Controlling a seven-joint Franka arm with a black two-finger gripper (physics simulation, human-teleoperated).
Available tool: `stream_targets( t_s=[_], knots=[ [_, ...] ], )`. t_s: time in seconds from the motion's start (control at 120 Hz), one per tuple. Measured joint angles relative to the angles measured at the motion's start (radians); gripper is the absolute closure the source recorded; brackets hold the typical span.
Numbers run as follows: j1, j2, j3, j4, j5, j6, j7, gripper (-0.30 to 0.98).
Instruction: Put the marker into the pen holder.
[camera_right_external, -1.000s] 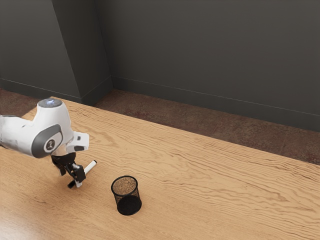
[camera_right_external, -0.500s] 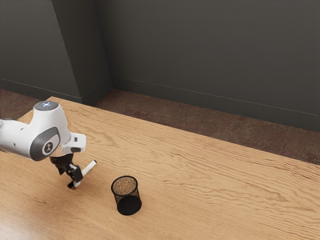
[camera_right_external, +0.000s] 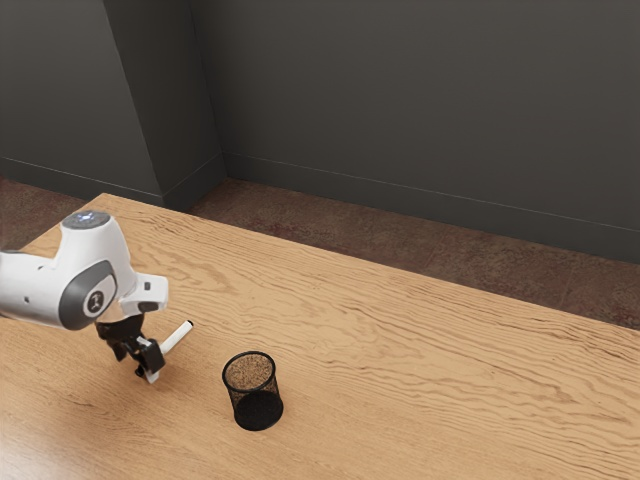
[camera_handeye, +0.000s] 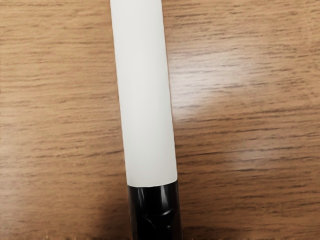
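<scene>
Marker (camera_right_external: 177, 338) on the table (camera_right_external: 400, 380), gripper (camera_right_external: 147, 372) low at its black end (camera_handeye: 155, 212), likely sparing the barrel (camera_handeye: 145, 100) for insertion; can't tell if it's gripping, pen holder (camera_right_external: 257, 408) at exterior-view three o'clock

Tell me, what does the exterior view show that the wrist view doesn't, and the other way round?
Exterior view: the arm, its gripper, the black mesh pen holder, the dark wall and the floor.

Wrist view: a close-up of the crisp line where the marker goes from white to glossy black.

Both: the marker and the wooden tabletop.
</scene>
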Motion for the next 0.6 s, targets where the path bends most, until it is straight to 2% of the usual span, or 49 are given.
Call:
stream_targets(
  t_s=[0.292, 0.6],
  knots=[
    [-0.002, 0.003, 0.022, 0.0, -0.049, -0.021, -0.01, 0.02],
    [-0.013, 0.011, 0.022, 0.002, -0.06, -0.017, -0.015, 0.02]
  ],
)
